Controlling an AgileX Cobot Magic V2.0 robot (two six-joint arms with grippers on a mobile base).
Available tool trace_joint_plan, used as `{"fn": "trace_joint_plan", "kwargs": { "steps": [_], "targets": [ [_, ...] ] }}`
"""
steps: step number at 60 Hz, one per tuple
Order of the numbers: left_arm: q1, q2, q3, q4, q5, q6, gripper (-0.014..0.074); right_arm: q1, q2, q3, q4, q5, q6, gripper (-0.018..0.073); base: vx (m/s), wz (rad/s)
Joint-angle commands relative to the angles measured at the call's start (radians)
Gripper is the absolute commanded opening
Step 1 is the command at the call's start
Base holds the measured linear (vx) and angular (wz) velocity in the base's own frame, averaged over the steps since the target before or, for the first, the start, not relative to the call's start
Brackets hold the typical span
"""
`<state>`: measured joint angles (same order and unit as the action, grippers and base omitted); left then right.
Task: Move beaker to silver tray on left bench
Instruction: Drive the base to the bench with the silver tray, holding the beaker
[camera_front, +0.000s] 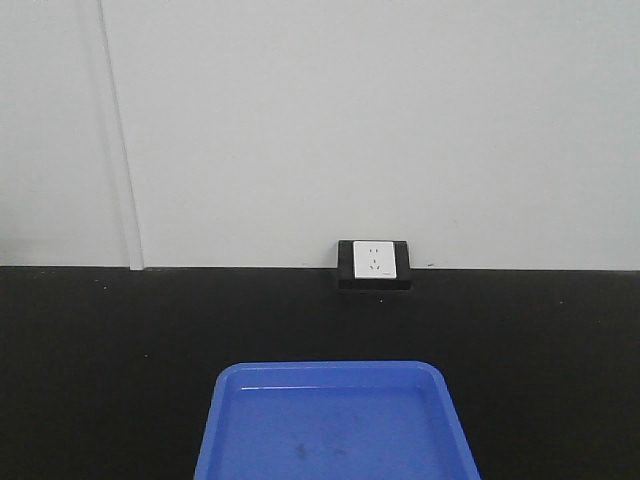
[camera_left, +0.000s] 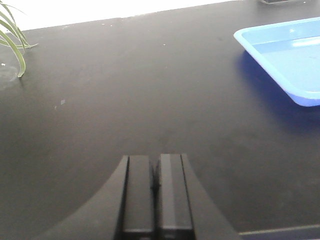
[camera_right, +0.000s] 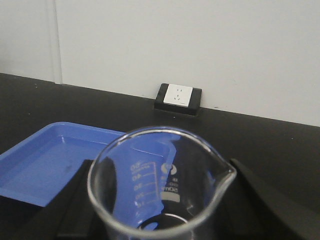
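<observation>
The small clear glass beaker, printed with white graduations too blurred to be read, is clamped in the right gripper near the blue plastic tray. The left gripper is held closed, empty.

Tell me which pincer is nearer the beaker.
Right. The right pincer grips the beaker; the left pincer hangs shut over the bench, with no beaker in its view.
</observation>
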<state>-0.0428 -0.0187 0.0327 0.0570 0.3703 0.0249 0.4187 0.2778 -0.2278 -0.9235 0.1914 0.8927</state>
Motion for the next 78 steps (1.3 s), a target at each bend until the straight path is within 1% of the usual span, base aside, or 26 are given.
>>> {"fn": "trace_joint_plan", "kwargs": {
  "steps": [1, 20, 47, 78],
  "targets": [
    [-0.007, -0.008, 0.02, -0.003, -0.075, -0.002, 0.0001, -0.007, 0.006, -0.032, -0.015, -0.045, 0.003, -0.0011, -0.04, -0.03],
    [-0.007, -0.008, 0.02, -0.003, -0.075, -0.002, 0.0001, -0.007, 0.006, -0.032, -0.015, -0.045, 0.003, -0.0011, -0.11, -0.08],
    [-0.007, -0.008, 0.02, -0.003, -0.075, -0.002, 0.0001, -0.007, 0.006, -0.032, -0.015, -0.045, 0.003, -0.0011, -0.23, 0.0],
    [-0.007, -0.008, 0.02, -0.003, -0.075, -0.002, 0.0001, -0.007, 0.006, -0.032, -0.015, -0.045, 0.003, -0.0011, -0.32, 0.25]
  ]
}}
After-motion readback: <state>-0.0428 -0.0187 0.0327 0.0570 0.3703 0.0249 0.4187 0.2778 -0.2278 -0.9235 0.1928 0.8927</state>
